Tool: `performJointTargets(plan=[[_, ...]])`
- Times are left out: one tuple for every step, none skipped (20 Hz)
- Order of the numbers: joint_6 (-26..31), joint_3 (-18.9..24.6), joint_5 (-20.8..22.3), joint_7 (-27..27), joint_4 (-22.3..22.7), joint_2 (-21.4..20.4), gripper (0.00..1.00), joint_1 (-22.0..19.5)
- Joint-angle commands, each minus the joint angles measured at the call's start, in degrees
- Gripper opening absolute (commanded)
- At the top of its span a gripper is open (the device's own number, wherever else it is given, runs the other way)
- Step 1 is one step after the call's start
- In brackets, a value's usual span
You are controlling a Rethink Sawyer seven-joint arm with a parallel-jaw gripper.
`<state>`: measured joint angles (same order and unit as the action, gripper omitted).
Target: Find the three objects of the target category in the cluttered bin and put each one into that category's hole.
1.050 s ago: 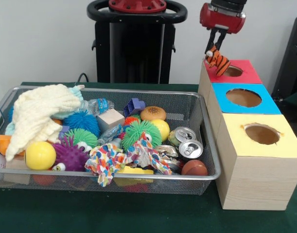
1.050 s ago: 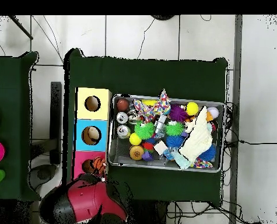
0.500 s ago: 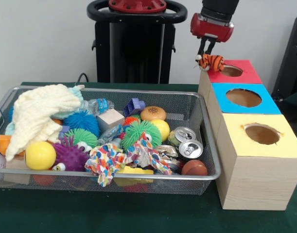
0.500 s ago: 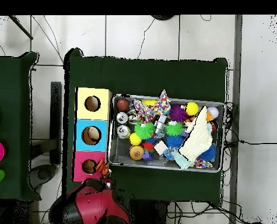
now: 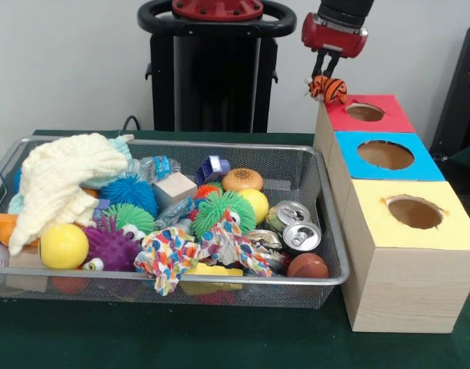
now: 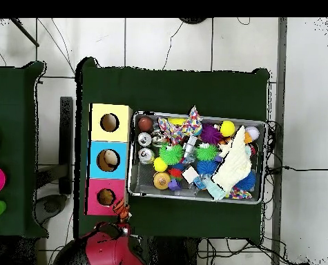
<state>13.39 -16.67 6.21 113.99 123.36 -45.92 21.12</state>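
A dark green table [image 5: 219,338] stands before a pale wall. Left of the red box [image 5: 373,117], the wire bin [image 5: 327,231] holds mixed clutter. The gripper [image 5: 325,75] pinches a striped orange toy [image 5: 328,88] beside the red box's left corner, short of its hole [image 5: 365,112], probably for dropping.

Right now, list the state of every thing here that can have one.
claw: shut on the striped toy
striped toy: held in the air, beside the red box's corner, not over its hole
red box: hole open, nothing seen in it
blue box: hole open
yellow box: hole open
wire bin: full of clutter
two cans: tabs unopened
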Motion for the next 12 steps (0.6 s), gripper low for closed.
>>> performJointTargets(plan=[[1.87,-0.53,-5.18,14.44,0.99,0.65,0.0,2.19],[1.98,-0.61,-5.67,14.52,0.94,0.68,0.0,2.77],[2.36,-0.79,-6.23,14.7,0.67,0.73,0.0,3.45],[2.75,-1.09,-6.99,15.25,0.27,0.67,0.0,4.68],[2.83,-1.35,-7.49,15.38,-0.11,0.7,0.0,5.33],[2.91,-1.51,-8.18,15.71,-0.41,0.58,0.0,6.2],[2.97,-1.57,-8.86,15.78,-1.11,0.61,0.0,6.67],[3.35,-1.73,-9.51,15.82,-1.88,0.73,0.0,7.11],[2.43,-1.42,-10.4,16.05,-2.43,1.29,0.0,7.24],[1.5,-1.11,-11.29,16.28,-2.97,1.85,0.0,7.38],[0.8,-0.54,-12.02,16.23,-3.09,2.21,0.0,7.0],[0.14,-0.16,-12.57,15.92,-3.71,2.79,0.0,6.8]])
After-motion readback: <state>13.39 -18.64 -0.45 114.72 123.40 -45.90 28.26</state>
